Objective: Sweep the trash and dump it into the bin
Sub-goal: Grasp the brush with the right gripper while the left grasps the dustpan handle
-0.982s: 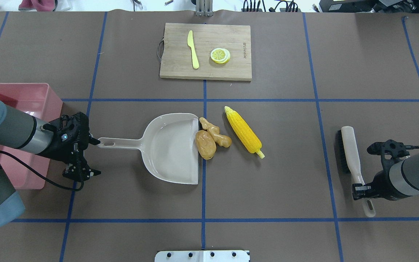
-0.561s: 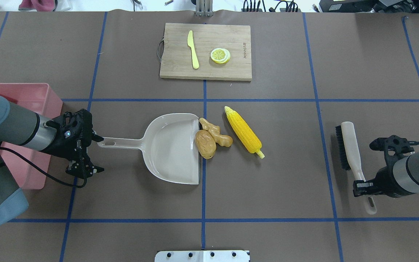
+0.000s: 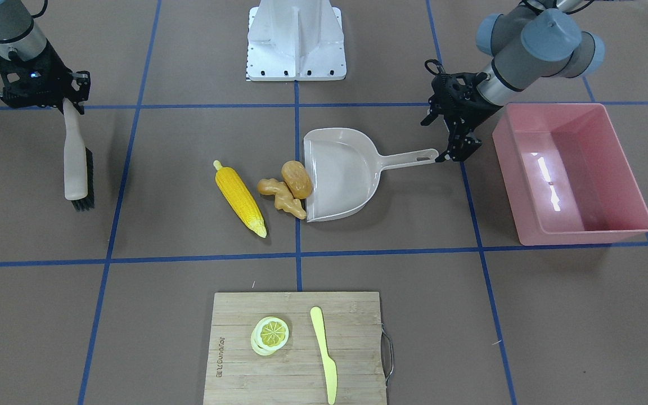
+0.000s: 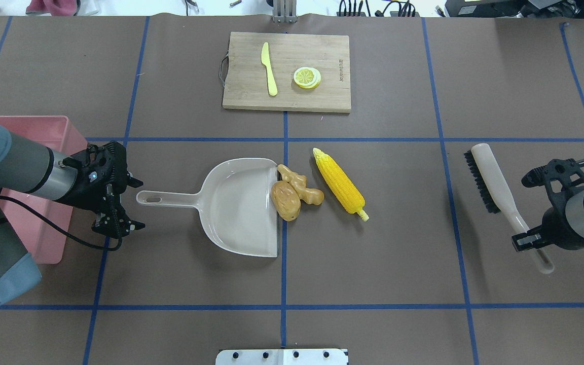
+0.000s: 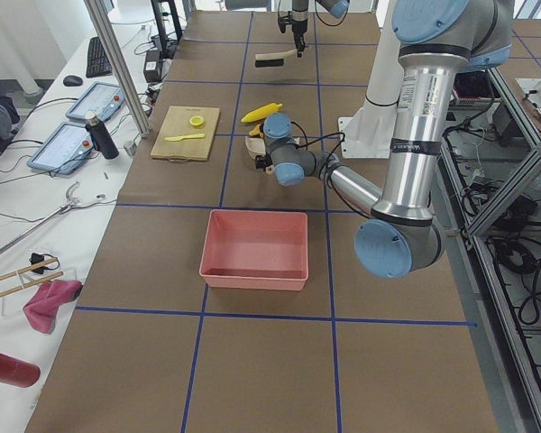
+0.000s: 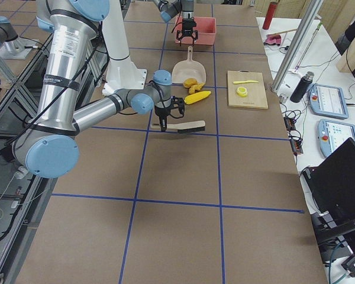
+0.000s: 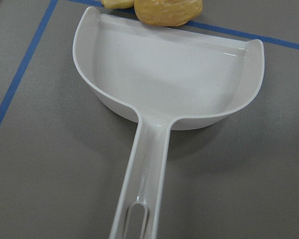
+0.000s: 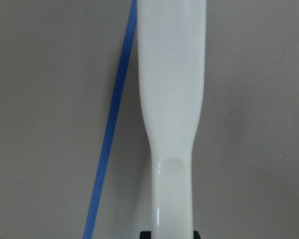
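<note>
though beside one dustpan [image 4: 236,203], three trash toys [image 4: 303,188]

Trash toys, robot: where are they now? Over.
Left gripper open at dustpan handle. Right gripper shut on brush. Corn, ginger, potato by dustpan mouth, none in bin. Nothing between brush and corn.

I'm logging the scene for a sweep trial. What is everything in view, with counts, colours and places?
table: 1, brown with blue tape lines
corn cob: 1, yellow, centre, beside the ginger root
ginger root: 1, tan, between corn cob and potato
potato: 1, brown, at the dustpan's open edge
dustpan: 1, beige, centre, handle toward the bin
bin: 1, pink, robot's left
brush: 1, white handle, black bristles, robot's right
cutting board: 1, wood, far side
knife: 1, yellow, on board
lemon slice: 1, yellow, on board
left gripper: black, open, at dustpan handle's end
right gripper: black, shut on brush handle
</note>
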